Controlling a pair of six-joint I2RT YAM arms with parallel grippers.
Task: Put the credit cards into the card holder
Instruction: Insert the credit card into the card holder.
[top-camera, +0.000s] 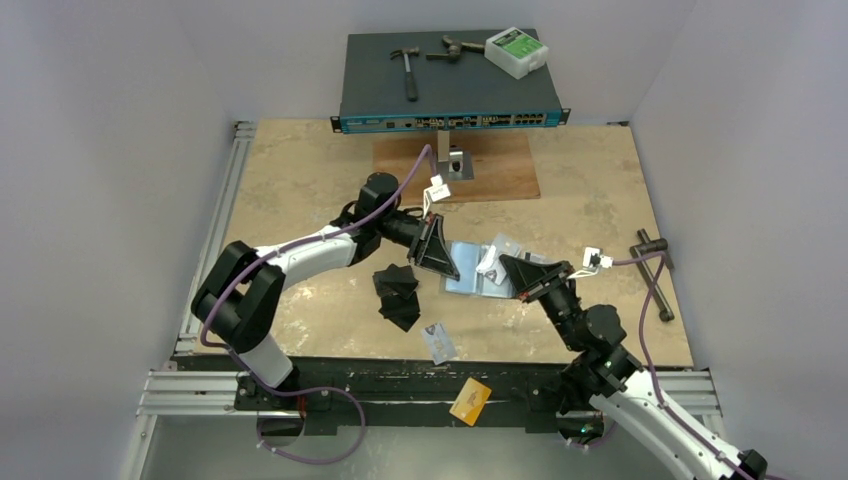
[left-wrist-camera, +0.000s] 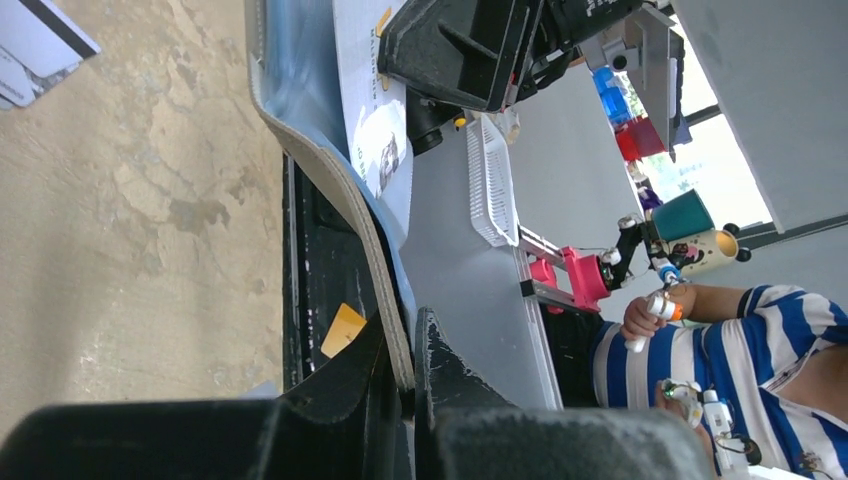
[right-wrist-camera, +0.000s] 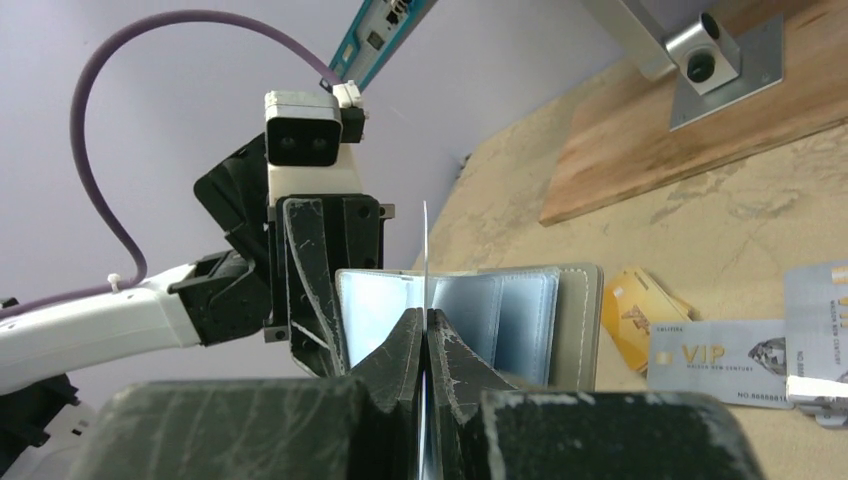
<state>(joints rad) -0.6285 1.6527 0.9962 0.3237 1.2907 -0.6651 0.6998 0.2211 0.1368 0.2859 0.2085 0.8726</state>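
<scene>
**Q:** Which way is the holder from you?

**A:** Dead ahead. My right claw (right-wrist-camera: 425, 325) is pressed together on one credit card (right-wrist-camera: 425, 250), which stands upright, edge-on to my wrist camera. Just beyond it the card holder (right-wrist-camera: 520, 320) hangs open with its bluish pockets facing me and its long axis running across my reach. My left claw (left-wrist-camera: 405, 355) pinches the holder's left edge and props it up. So the right claw is the one to feed, and I judge the card must turn flat to the pockets before it can slide in.

**Q:** And the count?

**A:** One holder and a pile of black cards. Other cards, nearest first:
- an orange card (top-camera: 470, 400) on the front rail
- a silver card (top-camera: 438, 342) on the table
- the one I'm pinching
- past the holder, an orange-yellow card (right-wrist-camera: 640, 310), possibly two stacked
- a VIP card (right-wrist-camera: 715, 355)
- one more, cut off at the frame edge

That makes six I can make out, besides the black ones.
</scene>
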